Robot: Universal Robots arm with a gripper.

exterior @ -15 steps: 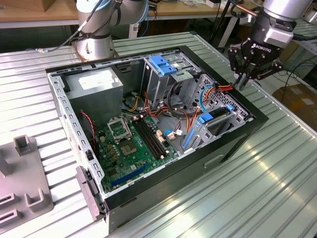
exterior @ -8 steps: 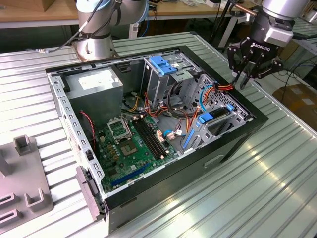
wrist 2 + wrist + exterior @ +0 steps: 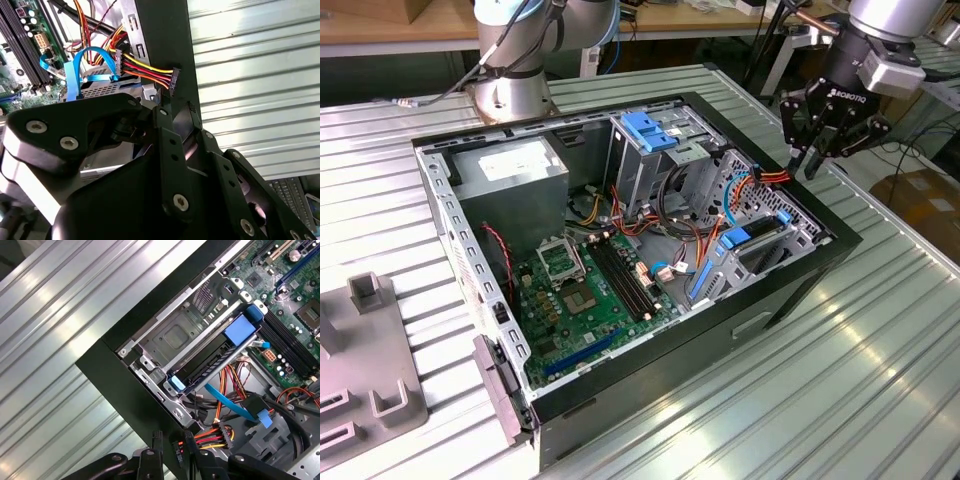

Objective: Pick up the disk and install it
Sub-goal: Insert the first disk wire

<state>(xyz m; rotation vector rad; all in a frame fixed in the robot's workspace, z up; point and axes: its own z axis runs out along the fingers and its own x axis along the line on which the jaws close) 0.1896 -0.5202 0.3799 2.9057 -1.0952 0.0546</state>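
A: Jaws?
B: Nearly closed, beside the black connector (image 3: 174,82) on red, orange and yellow wires. Black metal gripper (image 3: 809,160) hung above the rim of the open black computer case (image 3: 800,290).
A: Disk?
B: Grey-metal disk (image 3: 760,238) in bright blue plastic carrier sat in the corner bay below, untouched. First wrist view showed a flat blue ribbon cable (image 3: 227,402) crossing beside it.

Green motherboard (image 3: 588,288) (blue-railed disk (image 3: 752,246))

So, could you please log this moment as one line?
gripper: at power plug on case rim | disk: sitting in drive bay, blue rail showing
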